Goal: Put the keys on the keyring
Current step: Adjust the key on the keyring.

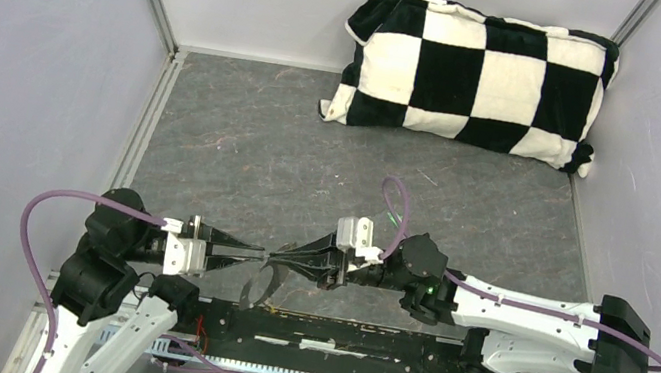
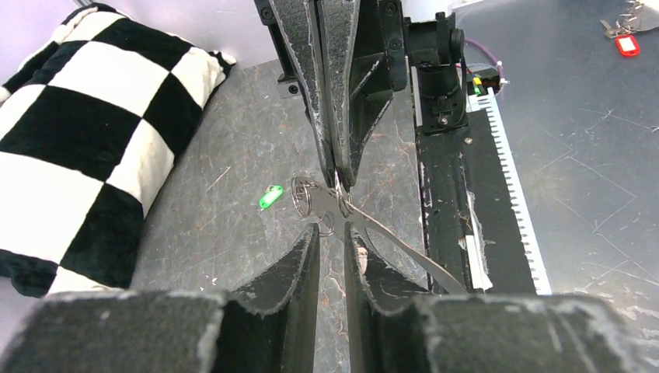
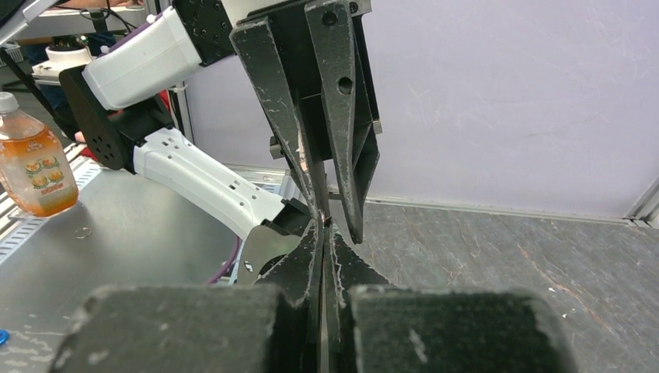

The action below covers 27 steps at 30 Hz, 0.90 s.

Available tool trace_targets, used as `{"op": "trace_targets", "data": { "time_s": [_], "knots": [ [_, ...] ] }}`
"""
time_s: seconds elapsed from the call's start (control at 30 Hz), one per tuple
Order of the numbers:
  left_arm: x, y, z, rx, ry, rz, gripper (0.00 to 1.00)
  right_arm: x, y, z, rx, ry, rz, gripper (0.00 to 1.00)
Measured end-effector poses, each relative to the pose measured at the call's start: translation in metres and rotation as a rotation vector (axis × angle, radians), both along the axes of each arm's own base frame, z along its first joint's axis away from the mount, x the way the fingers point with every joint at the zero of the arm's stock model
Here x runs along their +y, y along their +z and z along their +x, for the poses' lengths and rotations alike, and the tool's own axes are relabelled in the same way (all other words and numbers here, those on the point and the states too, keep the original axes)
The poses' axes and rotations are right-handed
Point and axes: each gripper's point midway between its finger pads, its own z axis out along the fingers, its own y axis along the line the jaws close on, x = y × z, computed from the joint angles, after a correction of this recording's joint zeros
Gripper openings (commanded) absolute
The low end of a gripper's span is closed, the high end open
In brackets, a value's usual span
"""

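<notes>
My two grippers meet tip to tip well above the grey table. The right gripper [image 1: 280,259] [image 3: 325,227] is shut on the keyring [image 2: 404,250], a thin silvery loop that hangs down from the tips [image 1: 257,288] towards the base rail. The left gripper [image 1: 260,257] [image 2: 332,231] faces it with its jaws a narrow gap apart and empty. A green-headed key [image 2: 270,196] lies on the table further back and to the right of the tips, beside a small coiled ring [image 2: 298,194].
A black-and-white checked pillow [image 1: 472,73] lies at the back right of the table. The black base rail [image 1: 352,337] runs along the near edge. A red tag [image 2: 626,45] lies on the metal bench outside. A bottle of orange drink [image 3: 35,167] stands beyond the left arm.
</notes>
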Motion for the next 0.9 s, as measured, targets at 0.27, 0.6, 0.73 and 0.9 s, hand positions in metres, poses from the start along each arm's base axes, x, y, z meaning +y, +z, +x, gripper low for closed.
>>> {"op": "trace_targets", "data": {
  "time_s": [0.27, 0.6, 0.73, 0.9],
  "knots": [
    [-0.0001, 0.0007, 0.0004, -0.002, 0.002, -0.002, 0.22, -0.0013, 0.0061, -0.0011, 0.011, 0.005, 0.027, 0.01],
    [-0.0020, 0.0023, 0.0013, 0.025, -0.001, -0.020, 0.28, 0.0006, 0.0064, -0.0019, 0.030, 0.013, 0.036, 0.01],
    [-0.0024, 0.0009, 0.0007, 0.044, -0.003, -0.022, 0.30, 0.0028, 0.0042, -0.0016, 0.033, 0.015, 0.033, 0.01],
    [-0.0020, 0.0014, -0.0011, 0.048, -0.003, -0.026, 0.30, 0.0033, 0.0044, -0.0017, 0.035, 0.017, 0.036, 0.01]
  ]
}}
